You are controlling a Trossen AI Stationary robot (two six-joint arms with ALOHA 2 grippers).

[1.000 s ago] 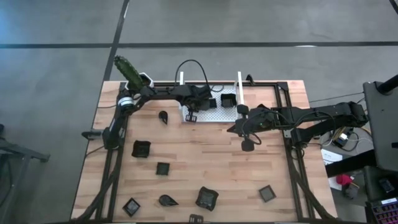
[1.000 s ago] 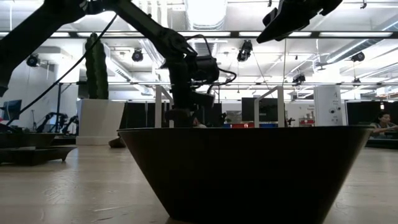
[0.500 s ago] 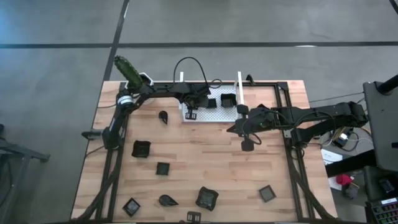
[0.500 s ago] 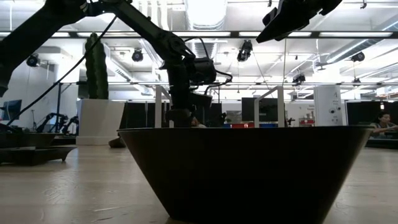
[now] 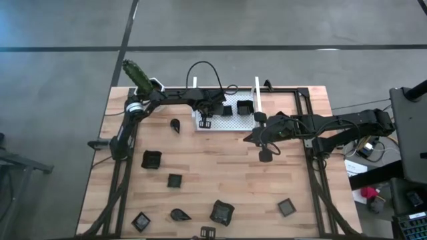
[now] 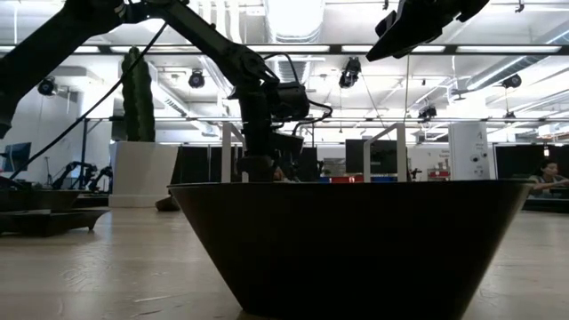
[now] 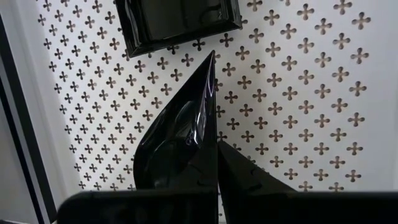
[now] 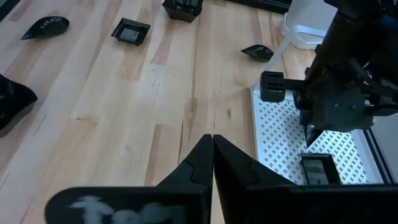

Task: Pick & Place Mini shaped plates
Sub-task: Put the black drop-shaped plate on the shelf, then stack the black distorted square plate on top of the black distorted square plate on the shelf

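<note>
Mini shaped plates lie scattered on the wooden table: a teardrop one [image 5: 175, 125], square ones [image 5: 152, 159] [image 5: 175, 180] and several more toward the near edge. Two square plates [image 5: 245, 107] [image 5: 227, 111] sit in the white perforated tray [image 5: 235, 124]. My left gripper [image 5: 205, 123] hangs over the tray's left part, pointing steeply down, shut on a glossy dark teardrop plate [image 7: 180, 130]. A square plate [image 7: 177, 22] lies on the tray floor just beyond it. My right gripper [image 8: 212, 138] waits shut and empty above bare wood, right of the tray. My left gripper pinches the teardrop plate's wide end [image 7: 186, 155] between its two fingers, coming from above and slanting down. The plate stands on edge and reaches past the fingertips, with its pointed tip [image 7: 212, 62] toward the tray floor. I cannot tell whether the tip touches the tray.
A white pot with a green cactus [image 5: 137, 75] stands at the table's far left corner. The tray has upright white posts [image 5: 257, 93]. One dark dish [image 6: 356, 240] sits right in front of the low camera. Bare wood lies across the table's middle [image 5: 227, 167].
</note>
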